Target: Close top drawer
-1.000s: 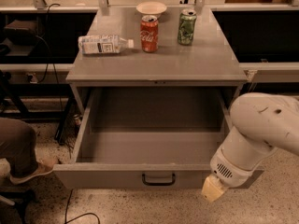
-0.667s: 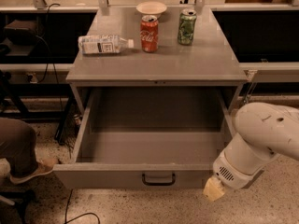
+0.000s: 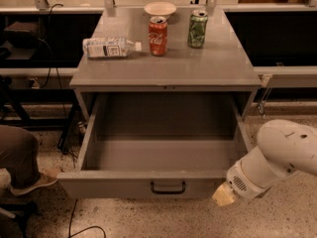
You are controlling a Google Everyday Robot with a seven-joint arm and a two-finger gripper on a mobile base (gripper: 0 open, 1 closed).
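Observation:
The top drawer [image 3: 124, 185] of the grey cabinet is pulled far out toward me and is empty inside. Its flat front carries a small black loop handle [image 3: 168, 187] at centre. My white arm comes in from the right, and the gripper [image 3: 224, 196] sits low at the drawer front's right corner, just in front of it. Only a cream-coloured tip of the gripper shows. The lower drawers are hidden behind the open one.
On the cabinet top [image 3: 208, 68] stand a red soda can [image 3: 157, 35], a green can [image 3: 197, 29], a white bowl [image 3: 160, 8] and a plastic bottle [image 3: 109, 47] lying on its side. A person's leg and shoe [image 3: 25, 170] are at the left on the speckled floor.
My arm and gripper have drifted slightly right and a little down along the drawer's right front corner. The drawer stands very slightly less open than before.

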